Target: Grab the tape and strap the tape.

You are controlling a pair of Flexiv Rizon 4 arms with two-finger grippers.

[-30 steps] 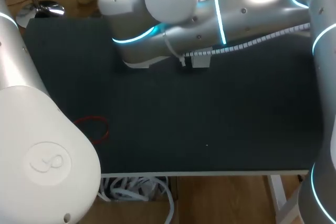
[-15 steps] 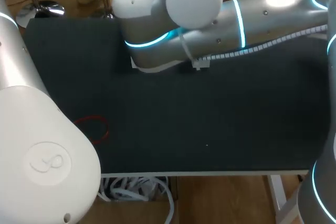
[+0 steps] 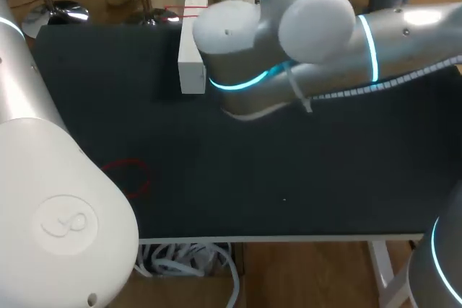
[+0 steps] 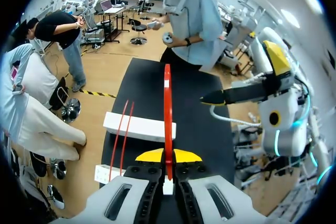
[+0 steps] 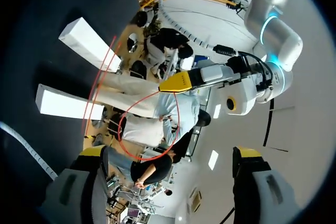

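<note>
Looks out past right gripper [image 5: 170,153], fingers spread wide and touching nothing. Finds a loop of red tape [image 5: 120,124] ahead, between the fingers, its top meeting the yellow tip of left gripper [image 5: 181,81]. Shows two red strands beside the loop, crossing the ends of two white blocks [image 5: 85,43] [image 5: 64,103] on black table [image 5: 31,35]. Catches a white coiled cable [image 5: 23,148] beside the nearer block.
</note>
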